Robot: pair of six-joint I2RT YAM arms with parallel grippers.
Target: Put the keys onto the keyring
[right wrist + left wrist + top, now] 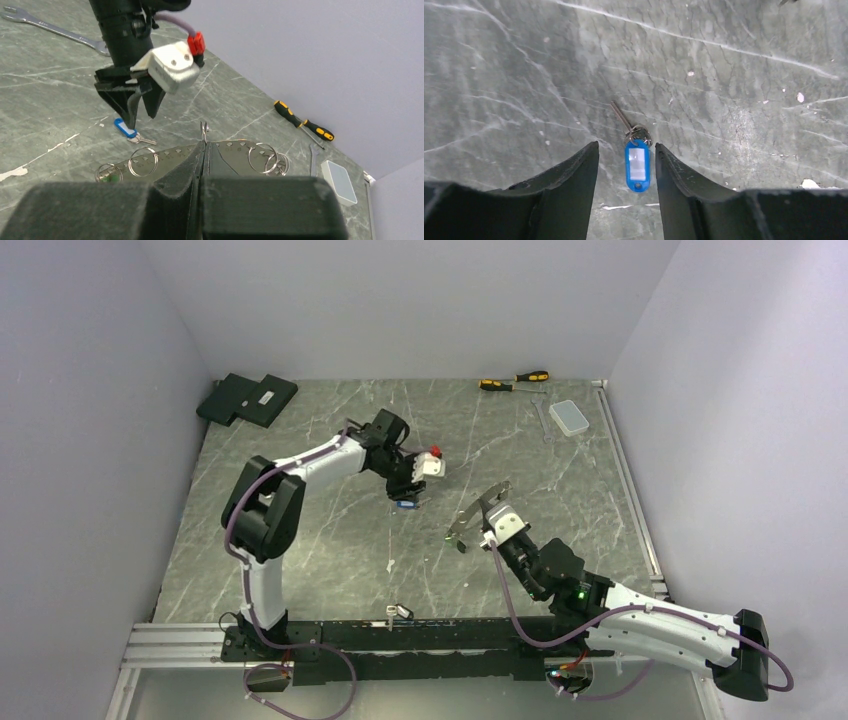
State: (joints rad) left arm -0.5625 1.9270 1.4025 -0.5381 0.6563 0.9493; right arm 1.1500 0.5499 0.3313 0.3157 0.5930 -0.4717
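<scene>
The blue key [637, 165] lies flat on the marble table [524, 75], its metal blade [621, 115] pointing away. My left gripper [626, 146] hovers over it, open, with the blue tag between the fingers and untouched. From above, the left gripper [405, 490] stands just over the blue key [404, 503]. My right gripper [204, 145] is shut on the keyring [235, 150], a curved silvery perforated strip hung with several split rings, held above the table. A green bit [109, 174] shows at the strip's left end. From above, the right gripper [487, 518] is right of the left one.
Two yellow-and-black screwdrivers [513, 381], a clear plastic box [570, 417] and a small wrench [540, 418] lie at the back right. Black flat items [247, 398] sit at the back left. A long wrench [50, 30] lies beyond the left arm. A small object [398, 612] rests by the near rail.
</scene>
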